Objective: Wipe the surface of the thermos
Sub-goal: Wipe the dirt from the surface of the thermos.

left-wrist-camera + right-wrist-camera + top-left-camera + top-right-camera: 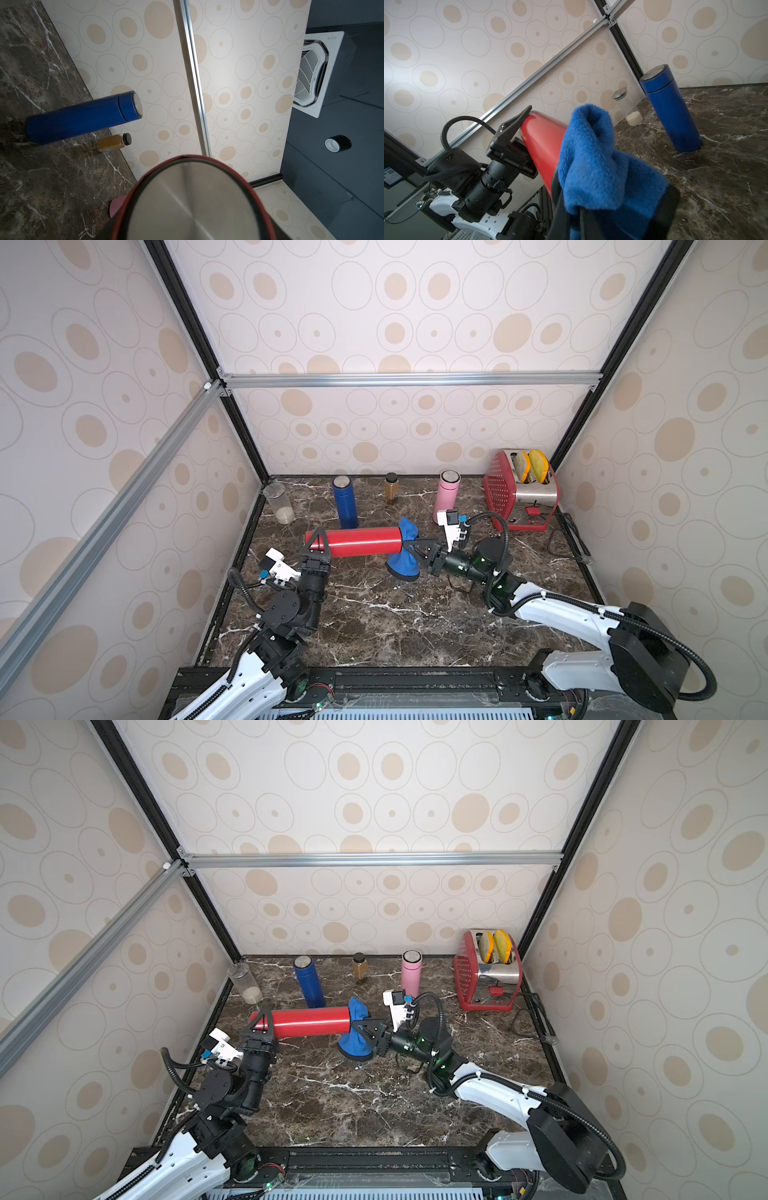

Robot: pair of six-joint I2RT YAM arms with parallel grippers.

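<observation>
Glossy red thermos (361, 542), a smooth cylinder, is clamped in the left tool (319, 540); the right tool (409, 546) pinches fleecy blue cloth (401, 566), apparently against its far end.

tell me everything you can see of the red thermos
The red thermos is a glossy, smooth cylinder with a brushed steel end. It lies level, apparently lifted off the table, in front of the blue thermos. The left gripper is shut on it near the steel end; at the other end the cloth, pinched in the right gripper, presses against it.
</observation>
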